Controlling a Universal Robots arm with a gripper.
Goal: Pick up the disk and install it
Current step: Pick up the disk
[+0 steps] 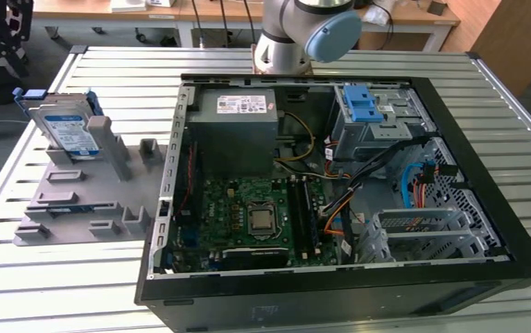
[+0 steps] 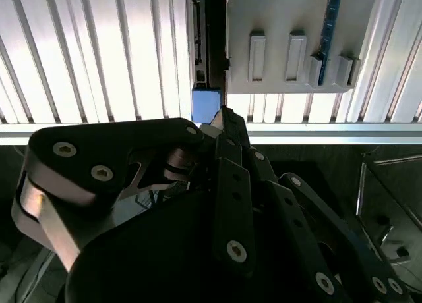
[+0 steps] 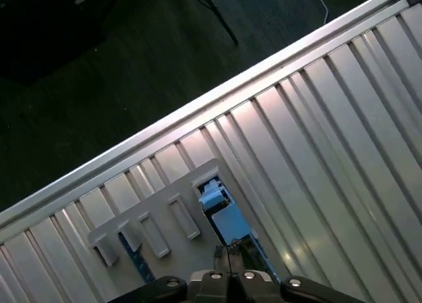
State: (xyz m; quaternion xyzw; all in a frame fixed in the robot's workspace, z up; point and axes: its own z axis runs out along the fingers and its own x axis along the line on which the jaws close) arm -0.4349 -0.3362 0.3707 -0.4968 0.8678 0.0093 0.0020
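Note:
The disk [image 1: 69,132] is a silver hard drive with a blue-and-white label and a blue carrier frame. It stands on edge in a slot at the back of a grey fixture [image 1: 71,208], on the exterior view's left. In both wrist views I look down on the disk's blue top edge [image 3: 223,217] [image 2: 206,105], just past my fingertips. My gripper [image 3: 226,251] [image 2: 223,115] hangs well above it, shut, with nothing between its fingers. The arm's base [image 1: 293,35] stands behind the computer.
An open computer case [image 1: 515,229] lies on the slatted metal table [image 1: 80,284], right of the fixture. Inside are a grey power supply [image 1: 238,125], a motherboard [image 1: 251,215], a blue latch [image 1: 362,104], cables and a metal drive cage [image 1: 428,232]. Dark floor [image 3: 99,85] lies beyond the table edge.

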